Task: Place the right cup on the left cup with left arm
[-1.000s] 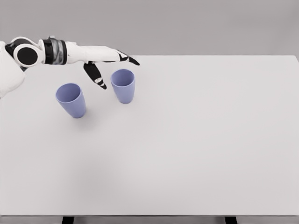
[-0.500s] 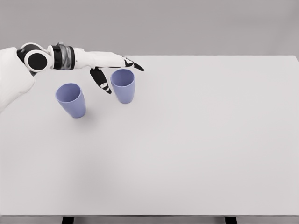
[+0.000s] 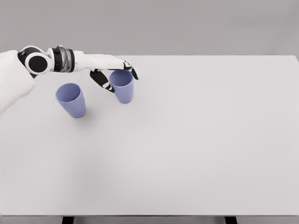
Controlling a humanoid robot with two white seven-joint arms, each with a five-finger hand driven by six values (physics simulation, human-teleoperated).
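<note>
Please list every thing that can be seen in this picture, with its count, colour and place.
right cup: 1, blue-violet, upright on the table's far left part, between the thumb and fingers of the left hand
left cup: 1, blue-violet, upright on the table, left of the other cup, apart from it
table: 1, white, fills most of the view
left hand: 1, white with black fingers, at the right cup's rim, fingers closing around it; its arm comes in from the upper left

White arm point(image 3: 14, 77), black joint rings, black-tipped left hand point(image 3: 110, 70)
</note>
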